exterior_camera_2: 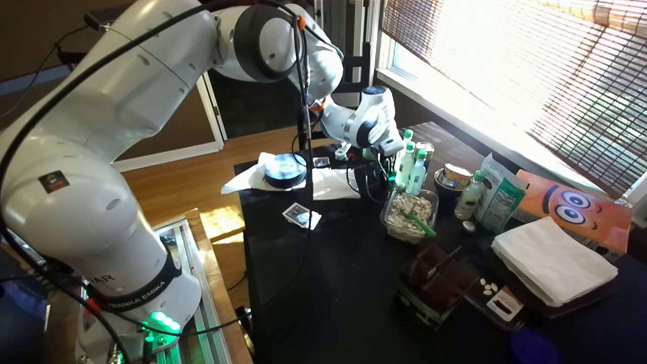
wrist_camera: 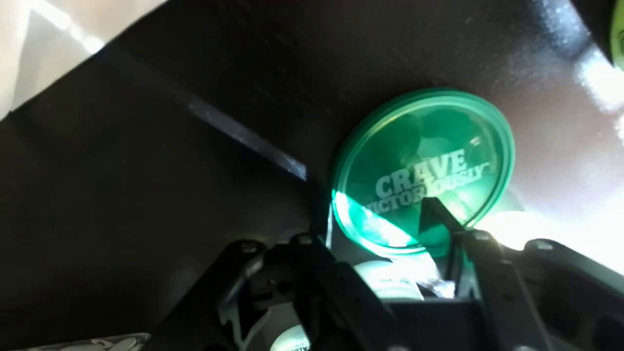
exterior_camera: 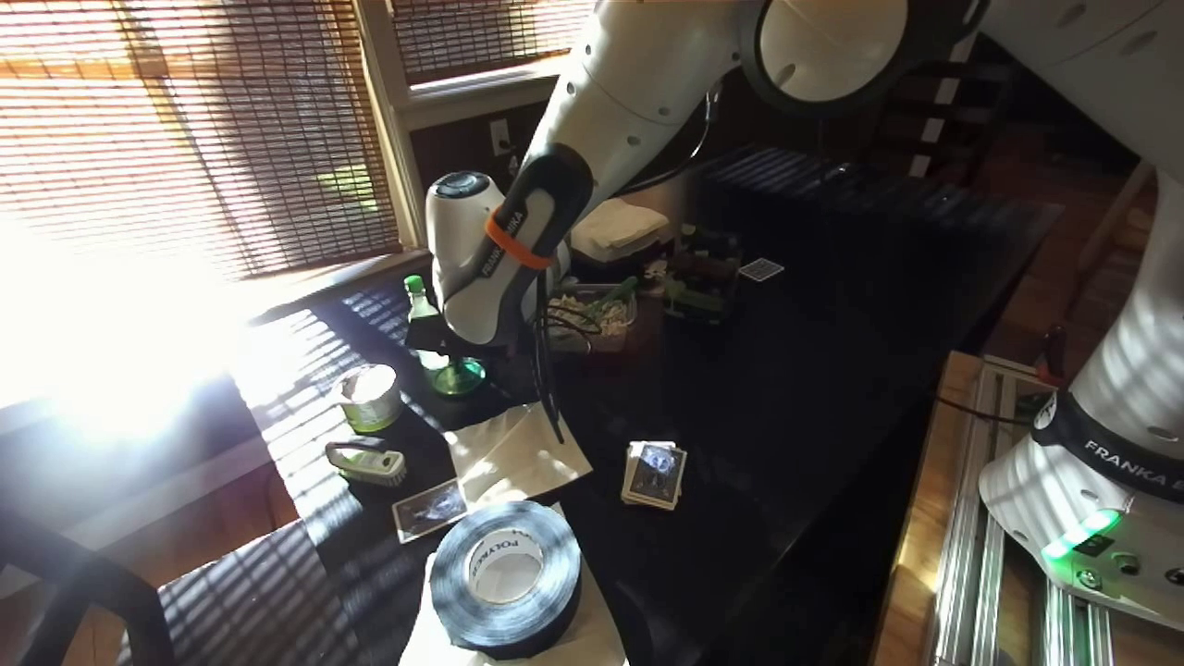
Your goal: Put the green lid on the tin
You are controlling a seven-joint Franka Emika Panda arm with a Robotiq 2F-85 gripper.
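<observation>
The green lid [wrist_camera: 424, 170], round with white lettering, lies on the dark table in the wrist view and also shows in an exterior view [exterior_camera: 460, 377]. My gripper [wrist_camera: 378, 208] is open just over it. One fingertip is at the lid's left edge and the other overlaps its lower right part. The tin [exterior_camera: 368, 396], a short silvery can with a green lower band, stands left of the lid in that exterior view. Its opening faces up, with no lid on it. In an exterior view the gripper [exterior_camera_2: 376, 179] mostly hides the lid.
Green-capped bottles [exterior_camera_2: 406, 164] stand close beside the gripper. A brush [exterior_camera: 367, 461] lies by the tin. Brown paper [exterior_camera: 518, 453], a card stack [exterior_camera: 654, 474], a tape roll [exterior_camera: 506, 578], a food tub [exterior_camera_2: 410, 212] and a dark red box [exterior_camera_2: 435, 275] are also on the table.
</observation>
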